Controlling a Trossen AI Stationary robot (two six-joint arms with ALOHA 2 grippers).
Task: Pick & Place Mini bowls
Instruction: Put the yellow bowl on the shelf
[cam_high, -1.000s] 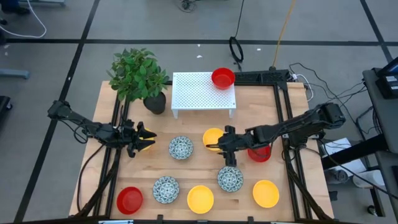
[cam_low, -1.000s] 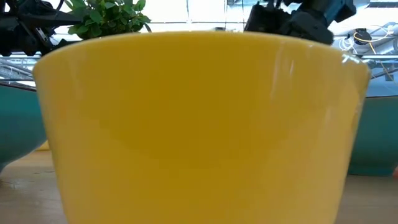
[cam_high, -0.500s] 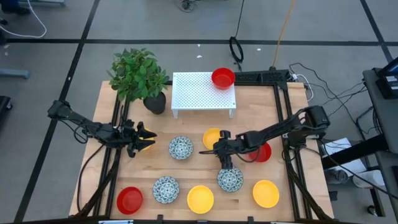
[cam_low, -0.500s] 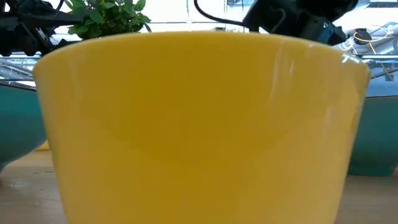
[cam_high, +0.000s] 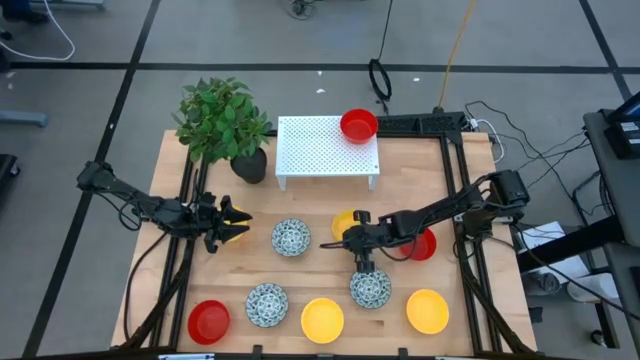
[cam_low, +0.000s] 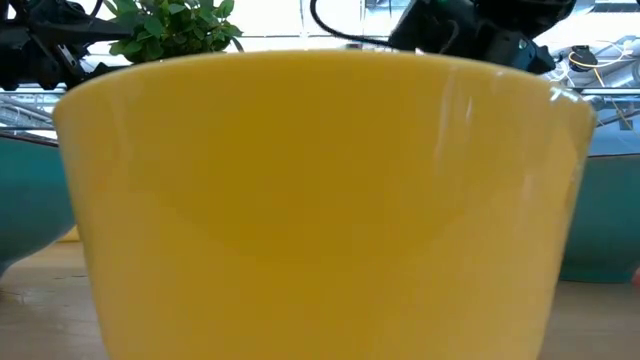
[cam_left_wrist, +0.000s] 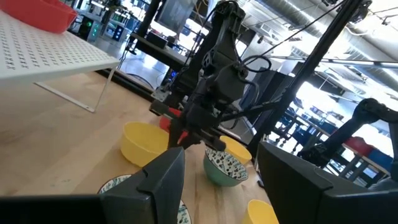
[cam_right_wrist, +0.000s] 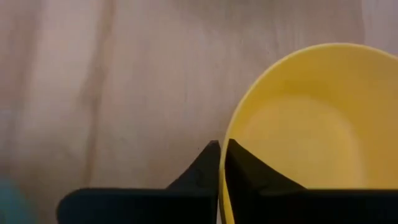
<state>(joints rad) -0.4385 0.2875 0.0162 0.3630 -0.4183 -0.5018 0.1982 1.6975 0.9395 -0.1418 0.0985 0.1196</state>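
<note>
Yellow bowl (cam_high: 343, 222): mid-table, just in front of the white rack (cam_high: 325, 150), rim now caught.
Right gripper (cam_high: 352, 238): a second ago spread beside it; now pinching the rim.
Meaning: probably ready to lift.
Left gripper (cam_high: 232, 223): spread, empty, waiting near the plant (cam_high: 222, 120).

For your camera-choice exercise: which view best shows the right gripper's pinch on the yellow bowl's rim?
Right wrist view: the right gripper pinches the yellow bowl rim. High view shows placement only; left wrist a distant side; low view another bowl.
</note>
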